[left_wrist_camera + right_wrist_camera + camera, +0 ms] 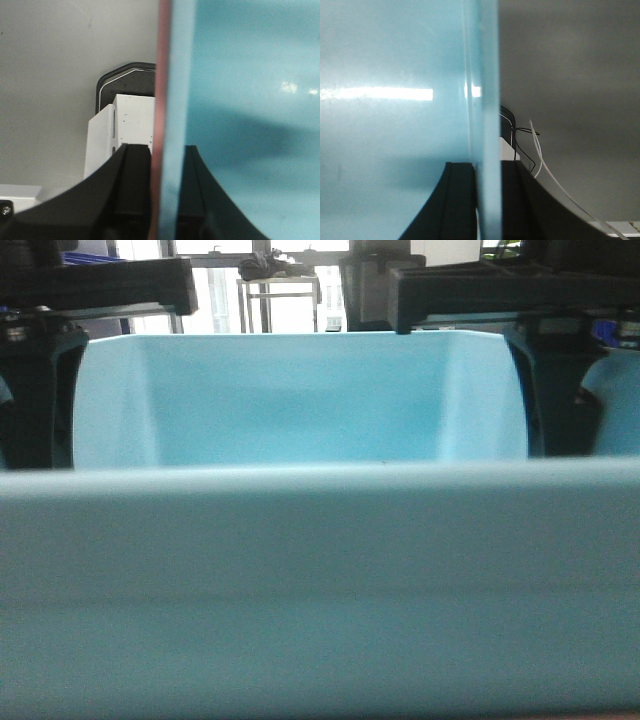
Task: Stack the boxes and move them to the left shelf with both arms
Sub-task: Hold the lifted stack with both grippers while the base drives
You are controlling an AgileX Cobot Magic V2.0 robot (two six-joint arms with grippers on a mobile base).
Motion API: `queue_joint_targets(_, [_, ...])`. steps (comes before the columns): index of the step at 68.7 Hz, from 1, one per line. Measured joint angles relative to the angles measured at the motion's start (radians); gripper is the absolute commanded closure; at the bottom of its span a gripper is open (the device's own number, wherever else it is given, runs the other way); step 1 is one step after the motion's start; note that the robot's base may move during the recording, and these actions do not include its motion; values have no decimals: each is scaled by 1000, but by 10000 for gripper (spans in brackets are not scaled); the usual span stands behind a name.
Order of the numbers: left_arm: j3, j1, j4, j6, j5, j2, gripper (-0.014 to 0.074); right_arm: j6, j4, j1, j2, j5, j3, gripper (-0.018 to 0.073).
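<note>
Now pinching blue box [300, 400] left wall, with pink box [161, 100] rim outside it, in left gripper [164, 165] | clamping right wall in right gripper [487, 180] | holding long axis stretched between both, equally near.

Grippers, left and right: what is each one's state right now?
Left gripper: closed on the nested side walls of the pink box and blue box.
Right gripper: closed on the blue box's side wall.
</note>
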Motion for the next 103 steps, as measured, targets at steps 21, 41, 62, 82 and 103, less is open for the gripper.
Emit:
queue_joint_targets(21, [0, 123, -31, 77, -13, 0, 606, 4, 18, 0, 0, -57, -2, 503])
queue_joint_targets(41, [0, 135, -35, 180, -14, 0, 606, 8, 24, 2, 0, -58, -2, 503])
queue_joint_targets(62, [0, 135, -37, 255, -18, 0, 606, 9, 26, 2, 0, -54, -2, 503])
queue_joint_targets(82, [0, 107, -31, 298, -18, 0, 606, 9, 26, 2, 0, -40, -2, 503])
queue_joint_targets(103, [0, 96, -25, 298, -18, 0, 606, 9, 26, 2, 0, -32, -2, 503])
